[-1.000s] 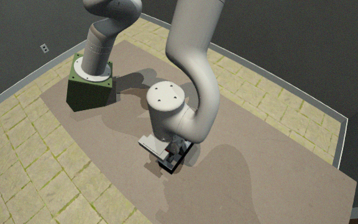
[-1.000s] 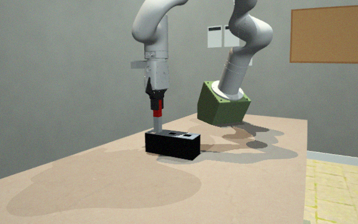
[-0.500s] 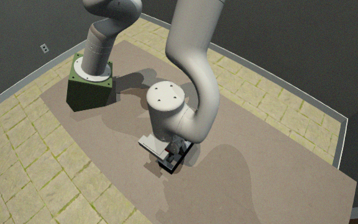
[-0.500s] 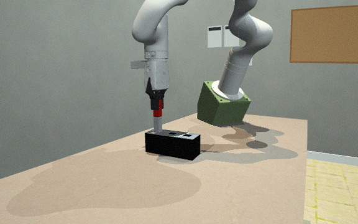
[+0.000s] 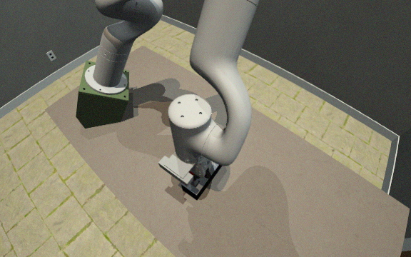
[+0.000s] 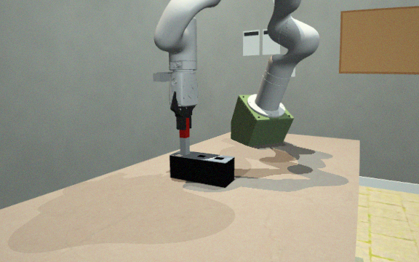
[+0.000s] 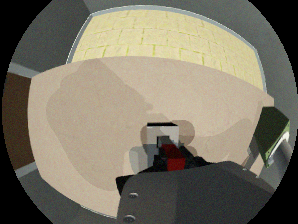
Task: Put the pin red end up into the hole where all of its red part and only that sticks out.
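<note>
Pincer gripping the red-topped pin upright; insertion seems in hand (depth unproven), the block beneath it; next, lower straight down

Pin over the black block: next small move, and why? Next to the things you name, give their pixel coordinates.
Probably ease the hand (image 6: 184,124) (image 7: 170,155) straight down, keeping its grip: the pin (image 6: 184,145) (image 7: 174,162) stands upright, red end up, at the block's (image 6: 202,171) end hole, and grey still shows between red and block, so it likely isn't fully seated.
</note>
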Action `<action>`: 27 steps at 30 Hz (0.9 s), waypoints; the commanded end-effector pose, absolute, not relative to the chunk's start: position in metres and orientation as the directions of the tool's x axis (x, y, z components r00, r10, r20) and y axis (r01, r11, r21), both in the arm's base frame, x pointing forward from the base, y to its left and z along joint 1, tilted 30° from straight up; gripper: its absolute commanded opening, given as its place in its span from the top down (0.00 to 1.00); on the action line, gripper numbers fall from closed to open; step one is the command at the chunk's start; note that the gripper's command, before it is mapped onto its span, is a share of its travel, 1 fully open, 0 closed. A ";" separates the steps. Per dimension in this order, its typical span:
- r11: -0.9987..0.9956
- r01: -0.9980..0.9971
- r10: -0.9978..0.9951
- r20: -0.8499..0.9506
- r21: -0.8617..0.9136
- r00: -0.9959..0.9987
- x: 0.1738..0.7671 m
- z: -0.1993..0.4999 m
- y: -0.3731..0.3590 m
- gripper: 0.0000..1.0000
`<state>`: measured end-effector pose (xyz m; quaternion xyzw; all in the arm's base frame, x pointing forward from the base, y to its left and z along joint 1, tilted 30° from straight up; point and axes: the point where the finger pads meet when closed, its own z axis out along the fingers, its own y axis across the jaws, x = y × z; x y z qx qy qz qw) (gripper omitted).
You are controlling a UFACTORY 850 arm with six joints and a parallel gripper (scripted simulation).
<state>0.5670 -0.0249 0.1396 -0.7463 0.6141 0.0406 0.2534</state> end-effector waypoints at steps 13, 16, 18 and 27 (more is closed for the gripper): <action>-0.117 -0.937 -0.896 -0.371 -0.330 0.243 0.569 0.140 -0.026 1.00; -0.117 -0.937 -0.896 -0.371 -0.330 0.243 0.569 0.140 -0.026 1.00; -0.117 -0.937 -0.896 -0.371 -0.330 0.243 0.569 0.140 -0.026 1.00; -0.117 -0.937 -0.896 -0.371 -0.330 0.243 0.570 0.136 -0.025 1.00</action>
